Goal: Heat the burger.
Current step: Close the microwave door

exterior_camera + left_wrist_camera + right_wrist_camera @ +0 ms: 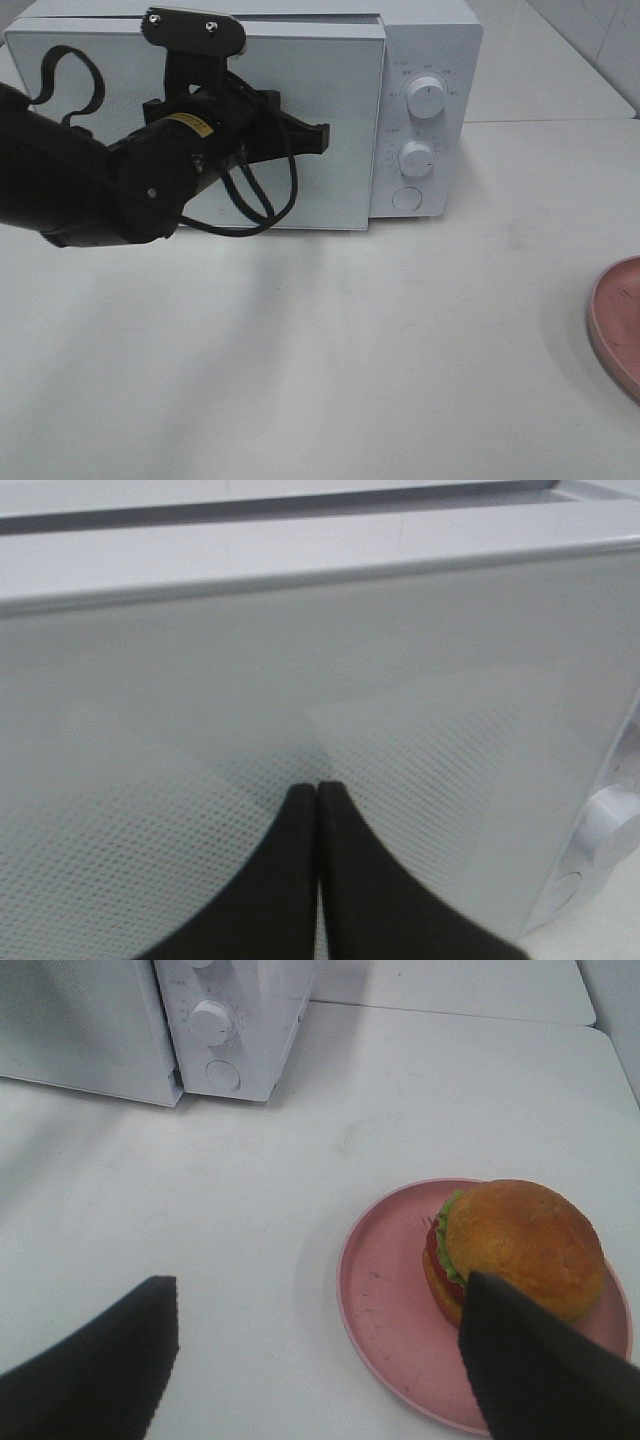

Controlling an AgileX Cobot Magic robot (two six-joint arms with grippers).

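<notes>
Golden burger [515,1250] sits beside the wide-spread right tool [310,1360].

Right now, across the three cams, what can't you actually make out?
- White microwave interior: the slightly open door hides it in all views.
- Dial markings: too small in the exterior high view.
- Golden-bun burger: outside the exterior high view; the right claw finger covers its lower edge in the right wrist view.
- Pink round plate: cut by the exterior high view's right edge.
- Left claw contact with door: unclear.
</notes>
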